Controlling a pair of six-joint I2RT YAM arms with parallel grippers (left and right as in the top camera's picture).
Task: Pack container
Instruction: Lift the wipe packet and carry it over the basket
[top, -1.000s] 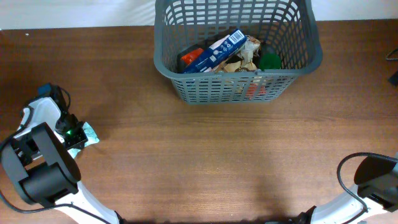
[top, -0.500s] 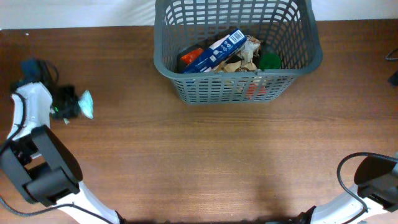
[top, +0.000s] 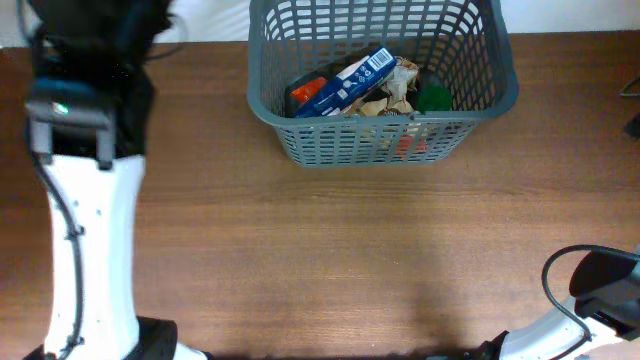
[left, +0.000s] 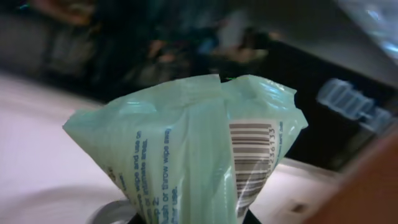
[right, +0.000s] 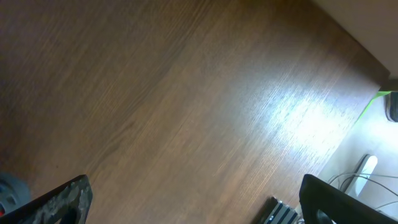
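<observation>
Progress: late stage, by the look of it. Container (top: 340, 145) is seen at far-centre of surface (top: 350, 250), upright and part-filled. Contents counted:
- 1 blue box (top: 345, 82)
- 1 orange pack (top: 305, 90)
- 1 green item (top: 433, 97)
- 1 crumpled tan wrapper (top: 395, 88)
- 1 red item (top: 405, 145), glimpsed thru front lattice

That's 5 in total; more may be hidden underneath.

1 pale green packet (left: 193, 143) w/ barcode is clamped in left claw (left: 186, 214). It is held up in air, well left of container, and not yet dropped in. Right claw (right: 199, 205) is parked near-right over bare wood, fingers apart, nothing held.

No loose items are seen on visible surface, but the patch under left arm (top: 85, 200) is hidden. Left to do, est.: packet to be carried over rim and released. Totals: 1 container, 1 item in transit.
</observation>
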